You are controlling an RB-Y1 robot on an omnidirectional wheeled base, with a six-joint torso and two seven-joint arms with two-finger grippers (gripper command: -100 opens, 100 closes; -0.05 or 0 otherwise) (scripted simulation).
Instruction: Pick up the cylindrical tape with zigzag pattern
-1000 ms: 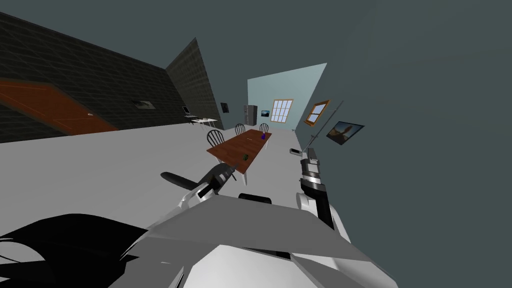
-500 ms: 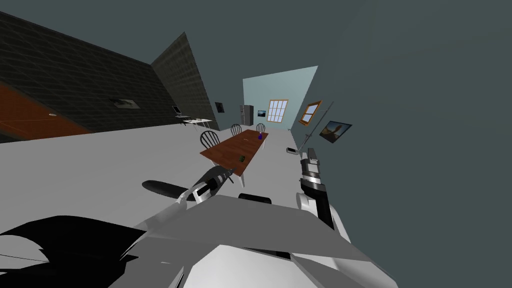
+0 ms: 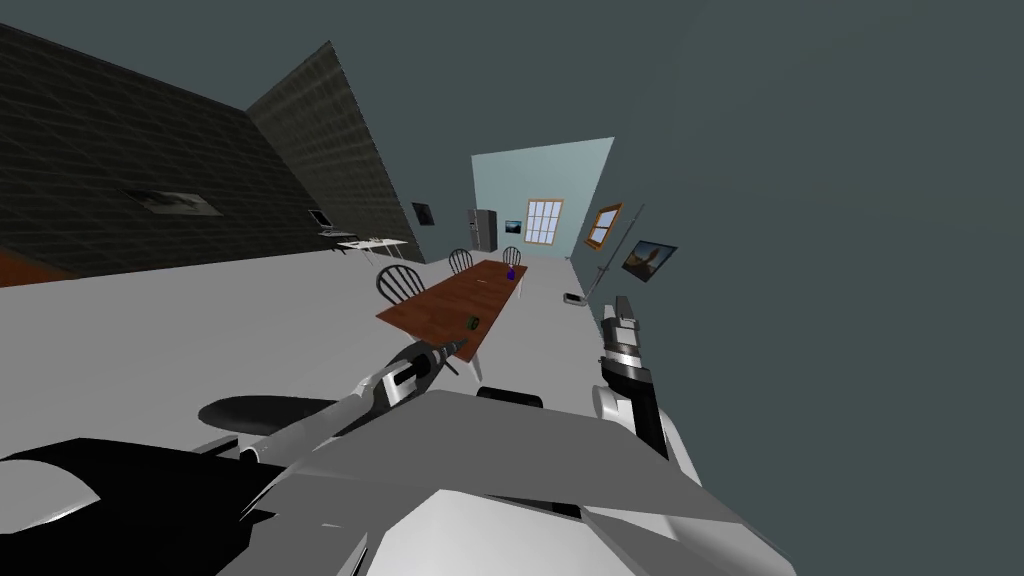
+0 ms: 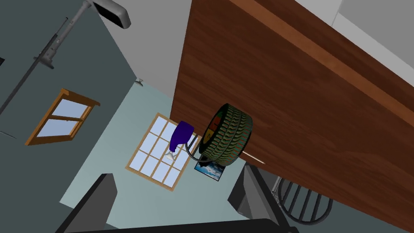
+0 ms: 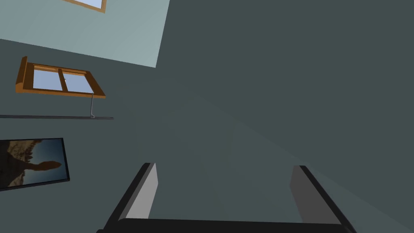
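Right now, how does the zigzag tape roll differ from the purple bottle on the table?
Colour: the tape roll is dark green with a red and yellow side; the purple bottle has a white tip. Shape: the tape roll is a squat ridged ring; the purple bottle is slim. Place: the tape roll sits toward the table's near end, the purple bottle at its far end. Both rest on the table.

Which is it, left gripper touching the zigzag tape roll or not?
Apart. The left wrist view shows the tape roll ahead of the open left gripper, with the far wall showing between them.
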